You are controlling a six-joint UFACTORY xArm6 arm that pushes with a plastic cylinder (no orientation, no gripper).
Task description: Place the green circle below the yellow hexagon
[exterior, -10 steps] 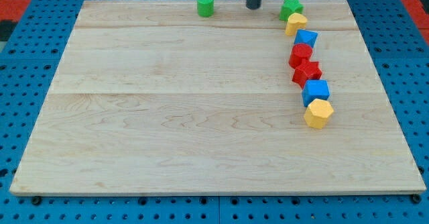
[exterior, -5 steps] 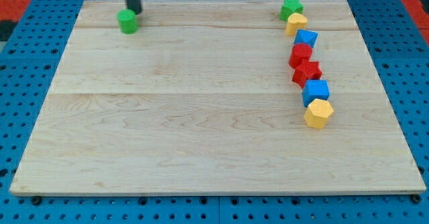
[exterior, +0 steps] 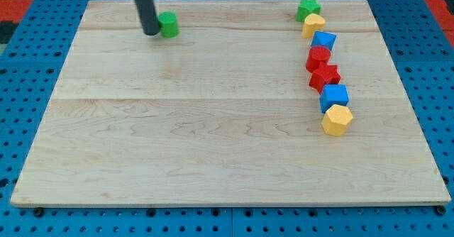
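The green circle (exterior: 168, 25) is a small green cylinder near the board's top edge, left of centre. My tip (exterior: 150, 32) is just to its left, touching or almost touching it. The yellow hexagon (exterior: 337, 120) sits at the view's right, at the bottom end of a column of blocks, far from the green circle.
The wooden board (exterior: 213, 123) lies on a blue pegboard. Above the yellow hexagon the column runs upward: a blue cube (exterior: 334, 96), a red star (exterior: 325, 76), a red block (exterior: 318, 57), a blue block (exterior: 323, 41), a yellow block (exterior: 313, 25), a green star (exterior: 307, 9).
The rod swept left along the top edge, carrying the green circle far left. Now the tip is on the circle's left side and the circle has shifted back to the right.
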